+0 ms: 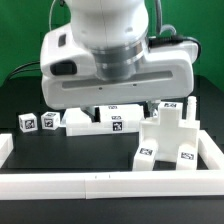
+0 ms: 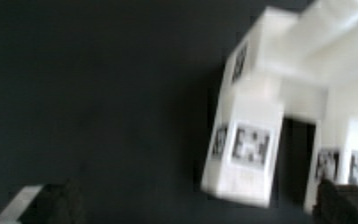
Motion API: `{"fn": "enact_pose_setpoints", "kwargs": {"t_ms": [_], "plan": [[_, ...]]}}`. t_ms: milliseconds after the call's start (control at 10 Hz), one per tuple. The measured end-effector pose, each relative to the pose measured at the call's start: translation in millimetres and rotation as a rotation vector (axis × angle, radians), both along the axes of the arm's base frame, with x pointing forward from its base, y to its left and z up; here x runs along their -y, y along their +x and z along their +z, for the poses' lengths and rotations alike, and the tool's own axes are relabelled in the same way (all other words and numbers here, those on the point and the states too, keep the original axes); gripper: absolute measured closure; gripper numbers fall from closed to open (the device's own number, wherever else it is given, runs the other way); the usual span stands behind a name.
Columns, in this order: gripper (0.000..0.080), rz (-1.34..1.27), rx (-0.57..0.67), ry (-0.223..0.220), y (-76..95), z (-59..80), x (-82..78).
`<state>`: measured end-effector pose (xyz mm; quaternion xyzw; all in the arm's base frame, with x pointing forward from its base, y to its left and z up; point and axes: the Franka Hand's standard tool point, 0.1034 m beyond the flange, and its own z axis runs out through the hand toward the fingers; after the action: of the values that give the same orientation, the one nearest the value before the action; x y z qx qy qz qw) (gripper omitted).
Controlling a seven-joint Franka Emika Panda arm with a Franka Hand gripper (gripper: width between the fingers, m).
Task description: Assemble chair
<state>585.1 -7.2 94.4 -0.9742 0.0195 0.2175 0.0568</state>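
Surface: matte black desk [image 1: 60,150], fenced along its near edge and both sides by a plain white border rail [image 1: 90,182]. Room: green backdrop [image 1: 12,50] behind, on either side of the arm [image 1: 115,50], whose bulky white housing fills the upper middle of the exterior view. Chair, in loose white tagged parts: two small cubes [image 1: 25,122] [image 1: 48,121] side by side at the exterior view's left; a flat slab [image 1: 108,120] in the middle, under the arm; a tall stepped block [image 1: 170,135] at the exterior view's right, just inside the rail, with tags on its low front faces. Exterior view only: the whole layout, rail and backdrop. Wrist view only: a blurred close look at a white notched piece [image 2: 265,110] with a square tag [image 2: 247,142] over the dark desk. Claw: just visible below the housing in the exterior view; a dark blur at the wrist view's corner may be one finger [image 2: 34,205]; it is fully open and holds nothing.
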Motion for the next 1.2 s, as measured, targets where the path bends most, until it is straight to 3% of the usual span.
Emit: {"fn": "enact_pose_setpoints", "kwargs": {"t_ms": [400, 600, 700, 1000, 1200], "plan": [[0.0150, -0.028, 0.330, -0.058, 11.8, -2.7, 9.2], [0.0150, -0.128, 0.329, -0.094, -2.6, 2.1, 26.4], [0.0150, -0.177, 0.336, -0.111, -16.9, -0.1, 26.8], [0.0150, -0.165, 0.331, -0.108, -17.7, -2.2, 26.4], [0.0150, -0.344, 0.314, -0.156, -29.3, 1.0, 25.1]]}}
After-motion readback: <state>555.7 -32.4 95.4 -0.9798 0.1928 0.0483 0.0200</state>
